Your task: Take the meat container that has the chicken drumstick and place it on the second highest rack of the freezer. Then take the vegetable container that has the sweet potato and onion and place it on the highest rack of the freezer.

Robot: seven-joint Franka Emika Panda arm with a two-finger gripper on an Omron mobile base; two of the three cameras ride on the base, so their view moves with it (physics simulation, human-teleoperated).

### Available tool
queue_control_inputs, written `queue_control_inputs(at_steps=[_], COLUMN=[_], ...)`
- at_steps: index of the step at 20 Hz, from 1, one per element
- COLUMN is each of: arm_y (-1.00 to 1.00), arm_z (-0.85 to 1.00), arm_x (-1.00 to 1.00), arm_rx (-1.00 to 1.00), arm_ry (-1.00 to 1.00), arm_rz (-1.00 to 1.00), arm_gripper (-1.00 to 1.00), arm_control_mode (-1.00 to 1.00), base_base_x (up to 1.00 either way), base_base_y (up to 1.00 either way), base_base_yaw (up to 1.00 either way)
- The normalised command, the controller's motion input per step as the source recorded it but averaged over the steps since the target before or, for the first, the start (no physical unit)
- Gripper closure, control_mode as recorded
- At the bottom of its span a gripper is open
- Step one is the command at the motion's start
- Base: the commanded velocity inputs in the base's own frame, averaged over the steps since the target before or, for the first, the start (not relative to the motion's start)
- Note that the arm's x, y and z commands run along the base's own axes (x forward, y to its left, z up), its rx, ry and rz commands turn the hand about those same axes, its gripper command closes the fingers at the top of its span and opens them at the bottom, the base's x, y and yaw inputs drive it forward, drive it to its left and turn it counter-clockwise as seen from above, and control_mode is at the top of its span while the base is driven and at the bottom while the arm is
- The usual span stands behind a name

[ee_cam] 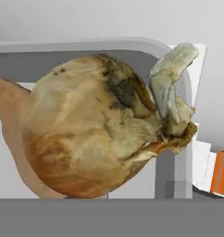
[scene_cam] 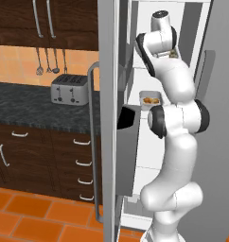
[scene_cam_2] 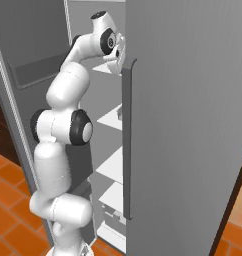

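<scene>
1. Gripper [scene_cam_2: 115, 52]: raised at the end of the white arm, reaching into the upper part of the freezer; seen in the right base view at about 11 o'clock, partly hidden behind the door edge. Finger spacing not discernible; cannot tell whether anything is gripped.
2. Onion [ee_cam: 93, 139]: very close to the hand camera, brown papery skin, pale dried stalk pointing toward 1 o'clock.
3. Sweet potato [ee_cam: 9, 120]: tan-brown tapered body showing behind the onion at 9 o'clock, touching or overlapping it in the hand view.
4. Vegetable container [ee_cam: 176, 111]: grey rounded rim arching over the onion from 9 through 12 to 3 o'clock; onion and sweet potato inside it.
5. Meat container [scene_cam: 150, 99]: pale tray on a white shelf in the freezer, just left of the arm's elbow in the left base view; orange-brown chicken drumstick [scene_cam: 151, 100] inside, detail too small to tell.
6. Freezer [scene_cam_2: 193, 125]: silver-grey, door open, stacked white shelves visible, long vertical bar handle [scene_cam: 92, 142].
7. Toaster [scene_cam: 69, 88]: silver, on the dark counter [scene_cam: 22, 106] at 9 o'clock of the freezer in the left base view.
</scene>
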Motion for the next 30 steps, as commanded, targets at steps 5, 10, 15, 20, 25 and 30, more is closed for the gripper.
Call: queue_control_inputs(at_steps=[5, 10, 15, 20, 25, 30], arm_y=[0.0, -0.15, 0.0, 0.25, 0.21, 0.03], arm_z=[-0.43, -0.36, -0.97, -1.0, -0.43, 0.83], arm_x=[0.64, -0.62, -0.16, 0.0, -0.38, -0.98], arm_rx=[0.0, 0.0, -0.07, -0.16, -0.05, -0.01], arm_ry=[-0.07, -0.19, -0.3, -0.53, -0.55, -0.12], arm_rz=[0.0, 0.07, 0.06, 0.09, 0.08, 0.07], arm_gripper=[-1.0, -1.0, -1.0, -1.0, -1.0, -1.0], arm_control_mode=[-1.0, -1.0, -1.0, -1.0, -1.0, -1.0], base_base_x=[0.0, 0.0, 0.0, 0.0, 0.0, 0.0], base_base_y=[0.0, 0.0, 0.0, 0.0, 0.0, 0.0], base_base_yaw=[0.0, 0.0, 0.0, 0.0, 0.0, 0.0])
